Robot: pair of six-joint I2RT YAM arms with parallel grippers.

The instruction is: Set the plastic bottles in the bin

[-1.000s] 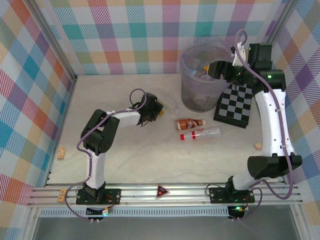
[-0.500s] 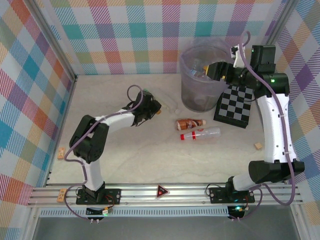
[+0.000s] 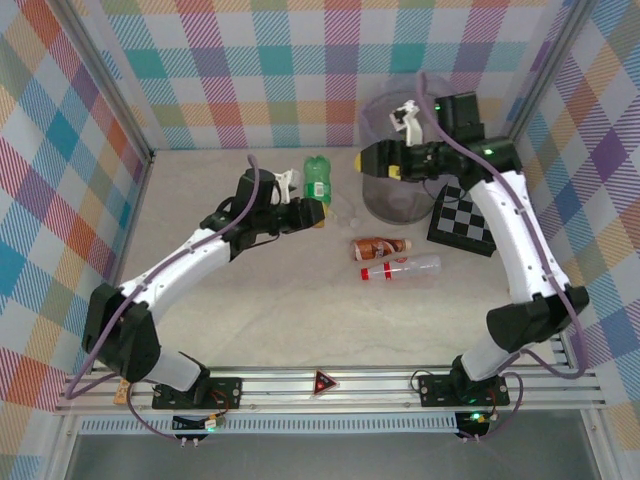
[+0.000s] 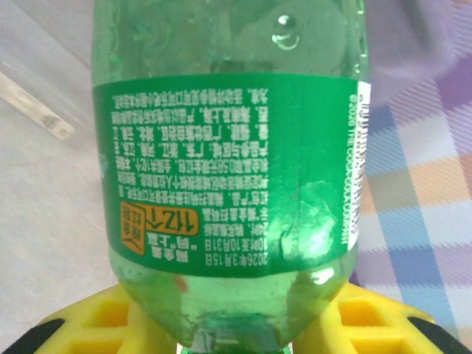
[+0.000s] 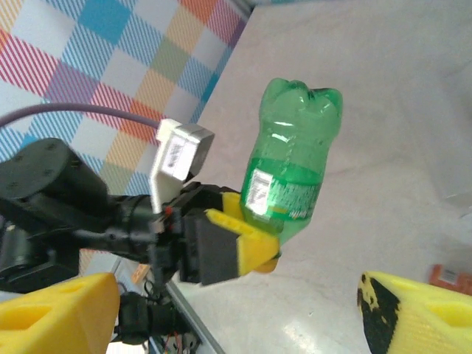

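Pale marbled worktop [image 3: 250,320], bright checked cloth walls. My left jaws are clamped on the neck end of a green plastic bottle with a green label [image 3: 318,178], held off the worktop with its base pointing away from them, just left of the tall translucent grey-lilac bin [image 3: 395,200]. My right jaws stand wide apart by the bin's left rim, facing that bottle. Two more bottles lie on their sides near the bin: a brown-labelled one [image 3: 380,247] and, just nearer, a clear red-capped one [image 3: 400,268]. A black-and-white chequered board [image 3: 462,222] sits right of the bin.
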